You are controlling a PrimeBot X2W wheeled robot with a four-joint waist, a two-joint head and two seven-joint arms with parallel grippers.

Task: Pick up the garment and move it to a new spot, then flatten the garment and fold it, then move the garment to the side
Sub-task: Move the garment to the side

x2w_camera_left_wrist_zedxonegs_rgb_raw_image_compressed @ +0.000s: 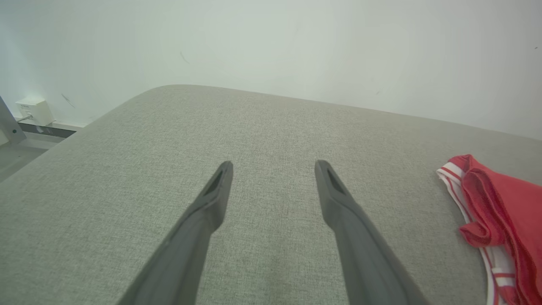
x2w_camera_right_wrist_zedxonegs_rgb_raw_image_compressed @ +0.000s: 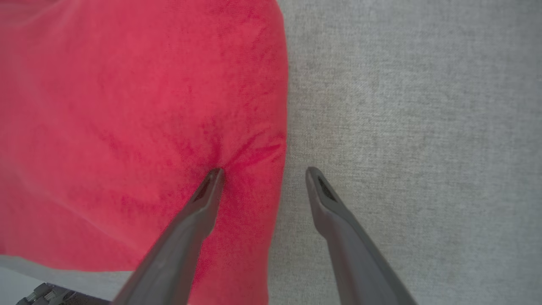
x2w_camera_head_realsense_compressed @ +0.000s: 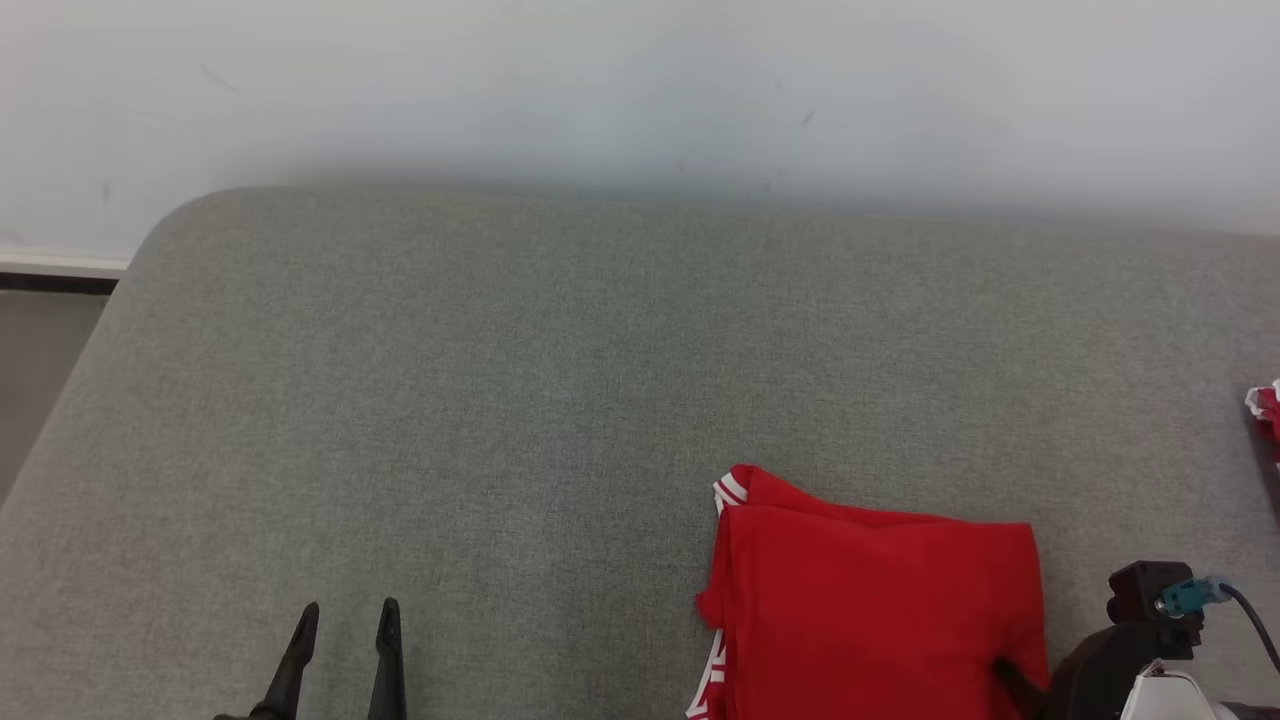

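Note:
The red garment (x2w_camera_head_realsense_compressed: 880, 610) with white-striped trim lies folded in a rough rectangle at the lower right of the grey fabric surface (x2w_camera_head_realsense_compressed: 500, 400). My right gripper (x2w_camera_right_wrist_zedxonegs_rgb_raw_image_compressed: 262, 171) is open and straddles the garment's (x2w_camera_right_wrist_zedxonegs_rgb_raw_image_compressed: 127, 106) right edge: its left finger presses a dimple into the cloth, and its right finger is over bare grey fabric. In the head view one of its fingertips (x2w_camera_head_realsense_compressed: 1010, 680) shows on the garment's lower right corner. My left gripper (x2w_camera_head_realsense_compressed: 345, 612) is open at the lower left, well clear of the garment (x2w_camera_left_wrist_zedxonegs_rgb_raw_image_compressed: 508, 212), with nothing between its fingers (x2w_camera_left_wrist_zedxonegs_rgb_raw_image_compressed: 220, 186).
A small red-and-white item (x2w_camera_head_realsense_compressed: 1265, 405) shows at the right edge of the surface. The surface ends in a rounded corner (x2w_camera_head_realsense_compressed: 170, 215) at the far left, with floor (x2w_camera_head_realsense_compressed: 40, 350) beyond it. A pale wall (x2w_camera_head_realsense_compressed: 640, 90) runs behind, with a white wall box (x2w_camera_left_wrist_zedxonegs_rgb_raw_image_compressed: 34, 111) low down.

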